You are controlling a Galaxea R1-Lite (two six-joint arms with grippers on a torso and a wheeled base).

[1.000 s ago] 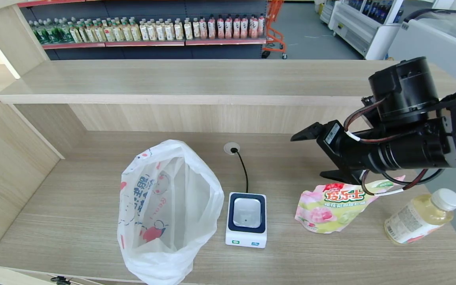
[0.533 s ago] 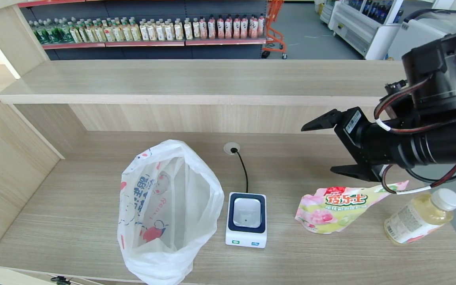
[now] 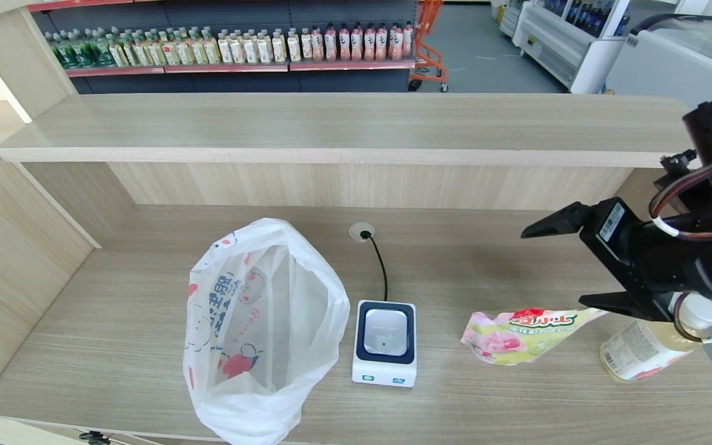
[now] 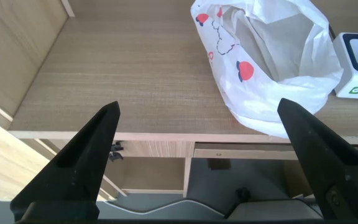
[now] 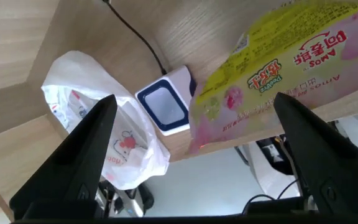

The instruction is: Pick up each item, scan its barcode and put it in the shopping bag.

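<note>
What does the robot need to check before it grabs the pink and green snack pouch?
1. The right gripper is open: ok, jaws wide apart.
2. The snack pouch is free to grab: ok, nothing lies on it.
3. The right gripper is down at the snack pouch: not ok, it hangs above it.
4. The scanner window is uncovered: ok.
5. The shopping bag mouth is open: ok.
6. Where the barcode sits on the snack pouch: cannot tell.
</note>
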